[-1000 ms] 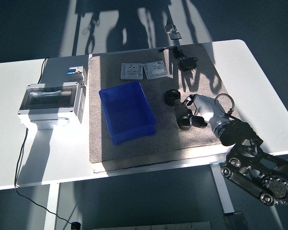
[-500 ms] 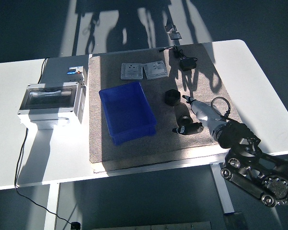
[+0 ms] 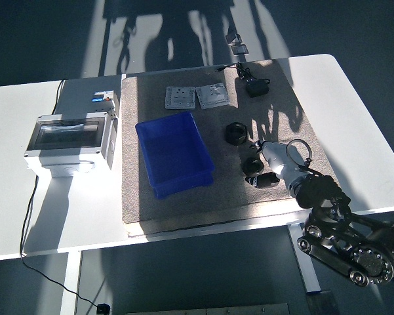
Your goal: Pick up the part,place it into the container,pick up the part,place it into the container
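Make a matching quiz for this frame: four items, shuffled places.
Items:
1. blue bin
2. black nut
3. enclosure box
4. black adapter

Places:
A. on the white table, left of the mat
B. far right part of the mat, with its cord
C. middle of the mat, empty
D. on the mat between the bin and the right hand

Pairs: 1-C, 2-D, 3-A, 4-B
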Action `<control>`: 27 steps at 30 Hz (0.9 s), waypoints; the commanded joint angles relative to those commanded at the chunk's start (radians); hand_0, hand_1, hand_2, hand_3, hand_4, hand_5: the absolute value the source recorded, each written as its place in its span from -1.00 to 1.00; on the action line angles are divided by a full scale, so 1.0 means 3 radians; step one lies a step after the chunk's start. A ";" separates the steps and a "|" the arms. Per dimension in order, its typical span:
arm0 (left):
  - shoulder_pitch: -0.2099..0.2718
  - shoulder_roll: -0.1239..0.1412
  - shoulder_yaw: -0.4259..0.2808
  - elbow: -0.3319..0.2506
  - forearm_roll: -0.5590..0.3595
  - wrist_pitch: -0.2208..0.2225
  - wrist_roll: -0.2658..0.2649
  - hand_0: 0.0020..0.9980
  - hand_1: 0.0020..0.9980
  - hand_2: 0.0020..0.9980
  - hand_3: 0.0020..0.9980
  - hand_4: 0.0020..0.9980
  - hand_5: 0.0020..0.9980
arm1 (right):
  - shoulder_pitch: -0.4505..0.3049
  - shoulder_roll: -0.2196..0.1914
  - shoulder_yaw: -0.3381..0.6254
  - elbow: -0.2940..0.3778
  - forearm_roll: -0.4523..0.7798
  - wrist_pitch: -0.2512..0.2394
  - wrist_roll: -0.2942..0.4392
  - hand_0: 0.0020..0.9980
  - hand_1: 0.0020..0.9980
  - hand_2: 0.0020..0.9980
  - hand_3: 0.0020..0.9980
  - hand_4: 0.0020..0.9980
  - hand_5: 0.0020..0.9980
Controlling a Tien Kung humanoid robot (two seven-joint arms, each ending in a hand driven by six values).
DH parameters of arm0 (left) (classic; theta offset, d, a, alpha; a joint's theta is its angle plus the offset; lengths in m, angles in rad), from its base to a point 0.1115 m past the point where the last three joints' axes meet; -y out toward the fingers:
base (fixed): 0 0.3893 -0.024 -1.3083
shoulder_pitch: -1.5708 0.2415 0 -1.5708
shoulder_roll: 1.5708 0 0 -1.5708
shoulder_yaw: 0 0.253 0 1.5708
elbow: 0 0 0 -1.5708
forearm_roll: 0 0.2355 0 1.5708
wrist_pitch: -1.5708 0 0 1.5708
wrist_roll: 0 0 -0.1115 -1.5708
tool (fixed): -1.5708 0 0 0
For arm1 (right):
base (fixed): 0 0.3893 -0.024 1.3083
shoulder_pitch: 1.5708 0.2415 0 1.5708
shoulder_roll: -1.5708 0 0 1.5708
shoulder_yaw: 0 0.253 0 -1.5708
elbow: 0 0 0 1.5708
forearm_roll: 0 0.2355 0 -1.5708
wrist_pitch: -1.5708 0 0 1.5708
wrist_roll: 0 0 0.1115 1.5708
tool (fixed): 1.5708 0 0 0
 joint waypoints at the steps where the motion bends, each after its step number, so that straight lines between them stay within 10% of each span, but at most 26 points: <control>1: -0.0001 -0.0001 0.0000 0.0000 0.0004 -0.0001 0.0000 0.39 0.31 0.27 0.15 -0.10 0.04 | 0.0003 0.0000 -0.0015 -0.0013 0.0005 -0.0003 0.0008 0.04 -0.08 0.26 0.51 0.18 -0.81; 15: -0.0013 -0.0004 -0.0027 0.0000 0.0058 -0.0017 0.0015 0.38 0.30 0.27 0.14 -0.10 0.05 | 0.0023 -0.0011 -0.0123 -0.0100 0.0138 -0.0177 0.0162 -0.17 -0.32 0.12 0.29 -0.09 -1.00; 27: 0.0015 -0.0007 -0.0041 0.0000 0.0079 -0.0008 0.0001 0.38 0.30 0.26 0.13 -0.10 0.06 | 0.0050 -0.0017 -0.0107 -0.0123 0.0361 -0.0691 0.0449 -0.17 -0.33 0.09 0.28 -0.16 -1.00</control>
